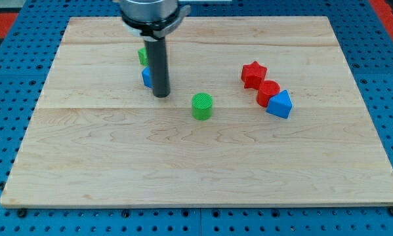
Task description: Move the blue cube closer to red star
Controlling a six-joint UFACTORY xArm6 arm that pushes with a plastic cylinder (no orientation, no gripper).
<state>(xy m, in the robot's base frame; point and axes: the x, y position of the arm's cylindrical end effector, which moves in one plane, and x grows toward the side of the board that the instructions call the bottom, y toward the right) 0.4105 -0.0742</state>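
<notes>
The blue cube (146, 77) sits at the upper left of the wooden board, mostly hidden behind my rod. My tip (161, 96) rests on the board just right of and below the blue cube, touching or nearly touching it. The red star (253, 74) lies at the upper right, well to the right of the blue cube.
A green block (142, 55) peeks out behind the rod above the blue cube. A green cylinder (201, 106) stands right of my tip. A red block (268, 93) and a blue triangular block (279, 104) lie just below the red star. The board (196, 164) ends near the view's bottom.
</notes>
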